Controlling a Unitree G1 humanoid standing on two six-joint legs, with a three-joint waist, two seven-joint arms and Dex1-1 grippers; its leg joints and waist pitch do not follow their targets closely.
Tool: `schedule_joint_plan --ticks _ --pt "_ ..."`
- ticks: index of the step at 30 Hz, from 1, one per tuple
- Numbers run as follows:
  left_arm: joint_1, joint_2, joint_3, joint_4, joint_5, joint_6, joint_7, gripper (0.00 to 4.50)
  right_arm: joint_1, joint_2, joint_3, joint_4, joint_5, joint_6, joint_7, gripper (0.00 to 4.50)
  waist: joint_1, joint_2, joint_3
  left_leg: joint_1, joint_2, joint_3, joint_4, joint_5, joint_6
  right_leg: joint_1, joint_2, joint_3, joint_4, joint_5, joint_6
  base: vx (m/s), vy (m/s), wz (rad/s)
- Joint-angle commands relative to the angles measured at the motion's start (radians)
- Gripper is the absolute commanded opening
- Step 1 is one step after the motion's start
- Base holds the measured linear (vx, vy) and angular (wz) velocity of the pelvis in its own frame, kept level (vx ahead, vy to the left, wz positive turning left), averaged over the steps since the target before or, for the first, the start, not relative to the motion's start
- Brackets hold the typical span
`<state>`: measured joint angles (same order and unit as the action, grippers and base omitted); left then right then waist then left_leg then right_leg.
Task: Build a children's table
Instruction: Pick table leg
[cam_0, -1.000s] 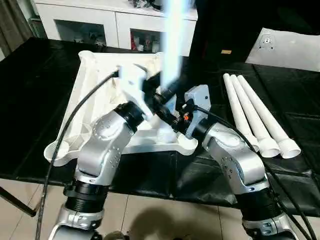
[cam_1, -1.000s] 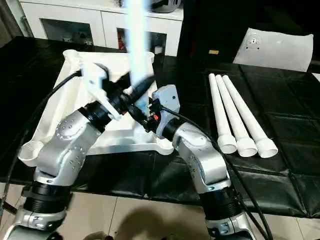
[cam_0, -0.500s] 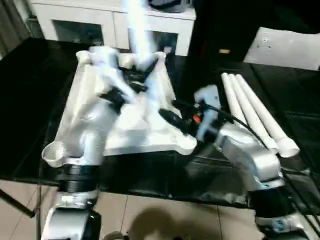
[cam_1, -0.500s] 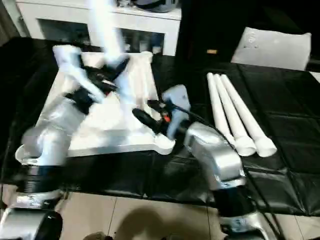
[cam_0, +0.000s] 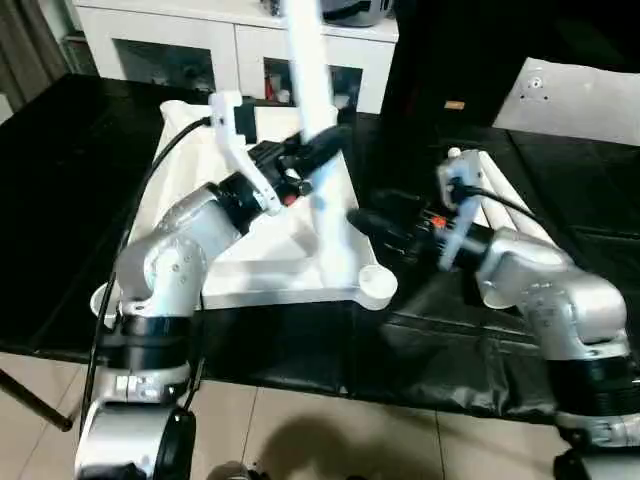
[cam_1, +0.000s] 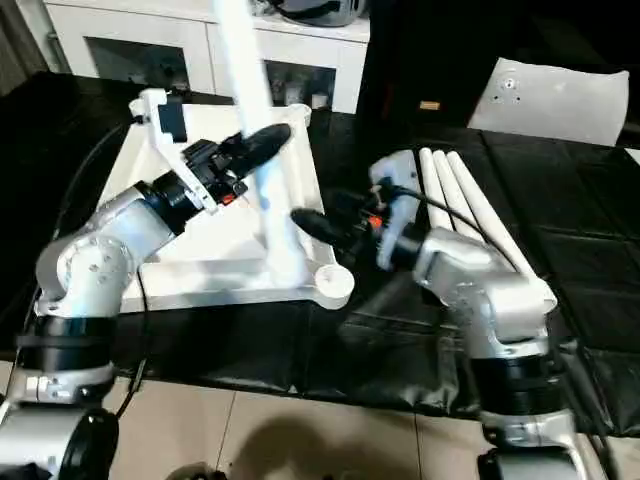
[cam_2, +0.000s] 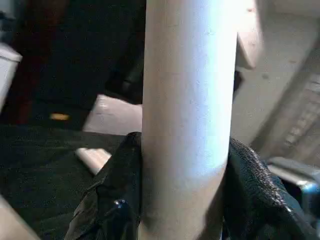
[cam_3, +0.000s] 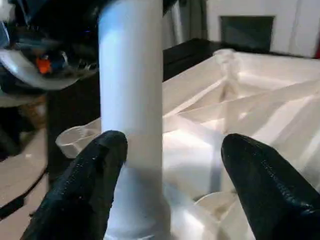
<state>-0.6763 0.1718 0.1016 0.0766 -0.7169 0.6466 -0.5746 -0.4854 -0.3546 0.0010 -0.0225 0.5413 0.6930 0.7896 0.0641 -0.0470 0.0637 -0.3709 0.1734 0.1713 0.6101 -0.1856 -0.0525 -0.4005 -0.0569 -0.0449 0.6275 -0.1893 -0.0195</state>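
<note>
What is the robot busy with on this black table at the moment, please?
The robot is building a children's table. The white plastic rectangular tabletop lies underside up. The left gripper is shut on a long white tapered tube leg that stands upright at the tabletop's near edge, beside a round corner socket. The right gripper is open just beside that leg, not holding it. Three more white tube legs lie on the table to the right.

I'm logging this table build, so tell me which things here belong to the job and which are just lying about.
Part of the job:
- upturned tabletop
- leg held upright by the left hand
- three spare legs lying on the black cover
- right hand, open beside the leg

Lying about:
- flat white sheet
- white cabinets behind
</note>
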Motion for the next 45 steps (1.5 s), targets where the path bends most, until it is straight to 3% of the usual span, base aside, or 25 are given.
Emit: schedule_joint_plan --ticks 1,5,13,21,26,32,45 --pt "-0.020 0.005 -0.009 -0.020 -0.024 0.014 -0.026 1.82 -0.018 -0.015 -0.003 -0.004 0.018 0.022 0.022 3.45 0.006 -0.008 -0.072 0.008 0.044 -0.010 -0.064 -0.103 0.021 0.056 -0.075 0.045 -0.076 -0.189 -0.164 0.000 0.000 0.00" --pt "-0.037 0.016 -0.030 -0.032 -0.041 0.051 -0.079 1.82 -0.019 -0.054 0.026 -0.023 0.056 0.073 0.109 3.45 0.007 -0.014 -0.071 0.008 0.044 -0.009 -0.063 -0.109 0.025 0.057 -0.075 0.045 -0.078 -0.208 -0.163 0.000 0.000 0.00" --pt "-0.056 0.021 -0.070 -0.036 -0.038 0.063 -0.139 1.82 -0.043 -0.041 0.061 0.027 0.022 0.044 0.116 3.45 0.009 -0.017 -0.069 0.009 0.047 -0.011 -0.066 -0.120 0.001 0.053 -0.078 0.044 -0.080 -0.243 -0.154 0.000 0.000 0.00" --pt "-0.073 0.015 -0.080 -0.032 -0.053 0.091 -0.164 1.82 -0.059 -0.044 0.088 0.047 0.015 0.043 0.144 3.45 0.013 -0.019 -0.070 0.009 0.048 -0.010 -0.066 -0.108 0.002 0.055 -0.077 0.045 -0.076 -0.197 -0.168 0.000 0.000 0.00" --pt "-0.095 -0.011 -0.044 0.018 -0.054 0.141 -0.054 1.82 -0.065 -0.042 0.075 0.057 0.035 0.062 0.143 3.45 0.015 -0.017 -0.070 0.010 0.047 -0.010 -0.064 -0.117 -0.004 0.056 -0.077 0.045 -0.075 -0.204 -0.172 0.000 0.000 0.00" --pt "-0.122 -0.058 0.037 0.066 -0.049 0.181 0.132 1.82 -0.068 -0.013 0.011 0.069 0.085 0.100 0.092 3.45 0.023 -0.018 -0.072 0.008 0.045 -0.011 -0.062 -0.100 0.003 0.058 -0.076 0.044 -0.076 -0.187 -0.168 0.000 0.000 0.00" --pt "-0.117 -0.086 0.076 0.050 -0.072 0.238 0.215 1.82 -0.070 0.014 -0.033 0.080 0.109 0.128 0.038 3.45 0.026 -0.021 -0.071 0.008 0.045 -0.011 -0.064 -0.104 0.002 0.056 -0.077 0.043 -0.081 -0.218 -0.153 0.000 0.000 0.00"
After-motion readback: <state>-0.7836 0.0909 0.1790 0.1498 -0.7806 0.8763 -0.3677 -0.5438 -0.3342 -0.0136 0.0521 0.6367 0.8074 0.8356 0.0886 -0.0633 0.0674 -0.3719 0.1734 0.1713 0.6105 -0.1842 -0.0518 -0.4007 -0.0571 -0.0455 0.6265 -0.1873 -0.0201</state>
